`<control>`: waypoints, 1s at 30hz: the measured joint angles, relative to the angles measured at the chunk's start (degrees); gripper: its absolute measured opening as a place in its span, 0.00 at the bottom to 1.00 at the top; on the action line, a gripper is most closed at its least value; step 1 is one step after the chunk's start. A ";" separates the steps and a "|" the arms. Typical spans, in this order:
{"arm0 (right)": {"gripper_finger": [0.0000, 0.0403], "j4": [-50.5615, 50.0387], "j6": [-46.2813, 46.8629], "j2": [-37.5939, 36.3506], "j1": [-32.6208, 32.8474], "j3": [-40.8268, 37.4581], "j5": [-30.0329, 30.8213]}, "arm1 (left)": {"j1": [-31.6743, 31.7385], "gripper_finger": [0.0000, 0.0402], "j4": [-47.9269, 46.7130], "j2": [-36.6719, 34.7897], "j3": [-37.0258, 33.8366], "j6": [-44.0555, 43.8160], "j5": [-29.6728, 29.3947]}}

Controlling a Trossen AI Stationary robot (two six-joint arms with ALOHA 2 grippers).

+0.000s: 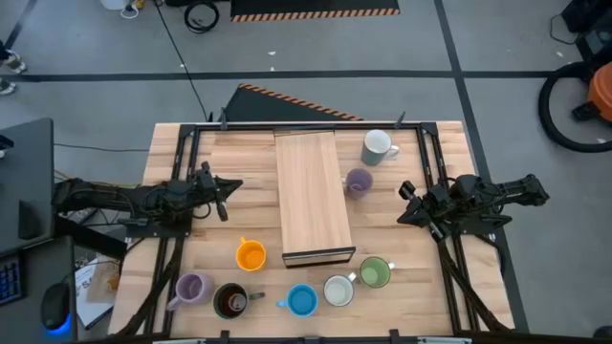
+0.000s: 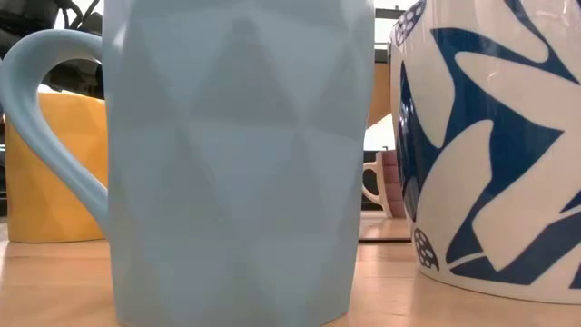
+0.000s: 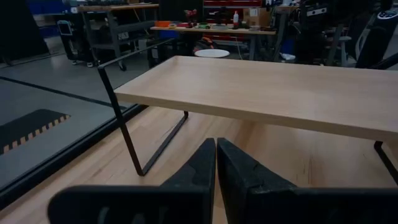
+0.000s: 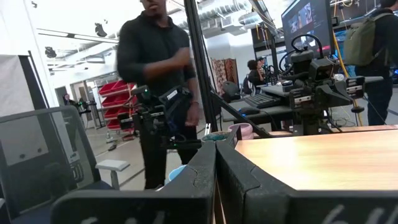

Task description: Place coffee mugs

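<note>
From my overhead feed, left gripper and right gripper are both pinched closed with nothing in them. Six coffee mugs sit along the bottom of the frame, two more upper right of the wooden board.

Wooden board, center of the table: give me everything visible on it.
The wooden board is a long pale plank with lengthwise grain, raised level above the table on thin dark metal legs, as the left wrist view shows. Its top is bare. A lavender mug sits against its right edge; whether they touch is unclear. Neither claw touches it.
</note>
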 joint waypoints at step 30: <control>0.05 0.00 0.00 -0.01 0.01 0.01 -0.02 | 0.00 0.06 0.00 -0.02 0.00 2.62 -0.02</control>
